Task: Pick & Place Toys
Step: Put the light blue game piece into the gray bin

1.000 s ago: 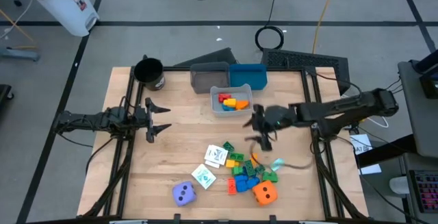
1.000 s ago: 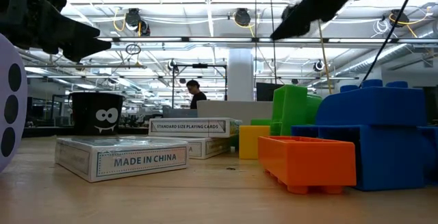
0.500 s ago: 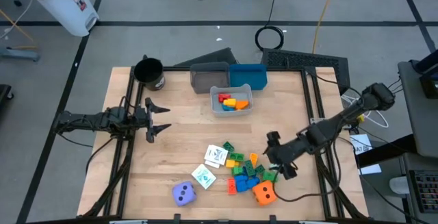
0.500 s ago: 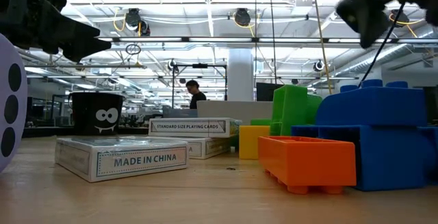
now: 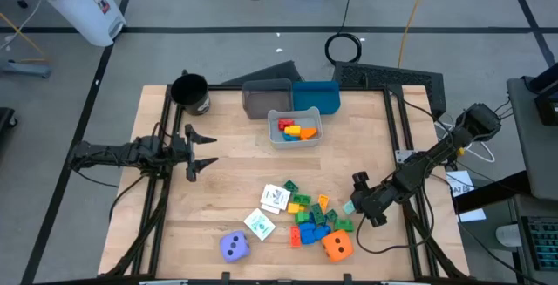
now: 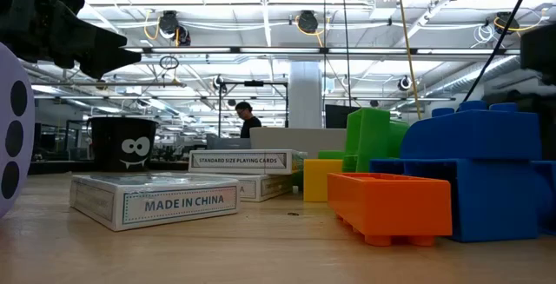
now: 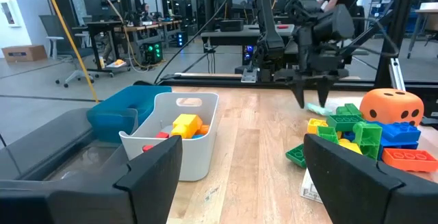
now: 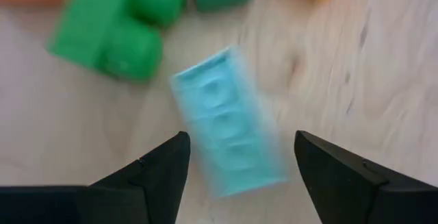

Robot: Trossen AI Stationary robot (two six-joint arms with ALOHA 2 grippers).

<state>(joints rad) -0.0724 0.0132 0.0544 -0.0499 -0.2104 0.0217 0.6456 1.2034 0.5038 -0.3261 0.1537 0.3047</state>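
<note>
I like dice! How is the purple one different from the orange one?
The purple die sits alone at the pile's left side, past the cards; the orange die sits at the right, touching the blocks. The purple die shows two dots on top; the orange die also shows two. Both are rounded cubes, about the same size, bigger than the blocks.

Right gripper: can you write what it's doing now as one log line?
right gripper open above light blue block | block flat on table, beside toy pile | left gripper waiting, open
</note>
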